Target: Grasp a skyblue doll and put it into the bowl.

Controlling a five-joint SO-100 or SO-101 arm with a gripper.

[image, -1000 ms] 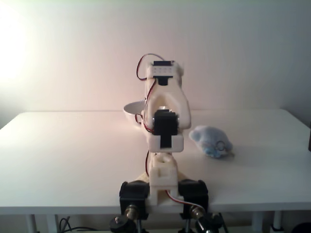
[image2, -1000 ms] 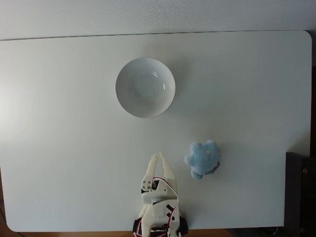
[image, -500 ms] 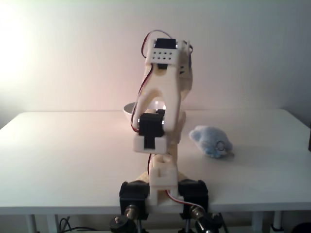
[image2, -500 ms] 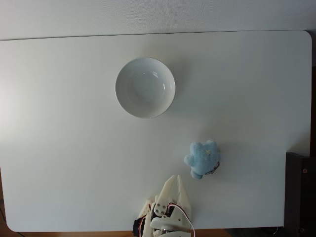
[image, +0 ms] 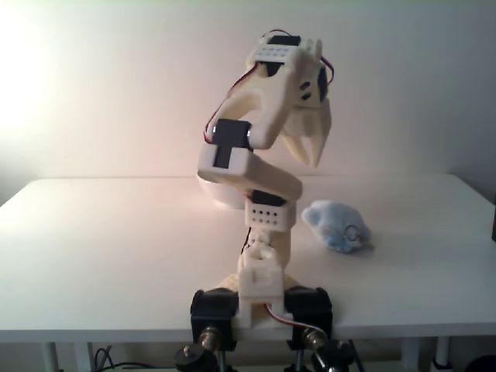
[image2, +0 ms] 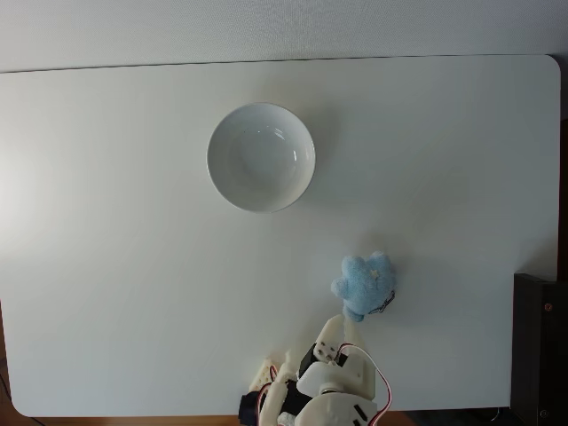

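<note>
Warm glare blooms from the upper left of the soft, hazy front fixed view. The other fixed view is evenly lit, sharper, with faint shadows.

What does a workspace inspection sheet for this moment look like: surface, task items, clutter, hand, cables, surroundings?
Surface: white table, bare apart from the items below.
Skyblue doll: lying on the table, apart from the bowl, ungrasped; keyring visible in a fixed view.
Bowl: white, upright, holds nothing.
Clutter: nothing seen.
Hand: raised above the table, fingers pointing down, holding nothing; open or shut cannot be told.
Cables: red wires run along the arm.
Surroundings: plain wall; dark object at the table's right edge.
</note>
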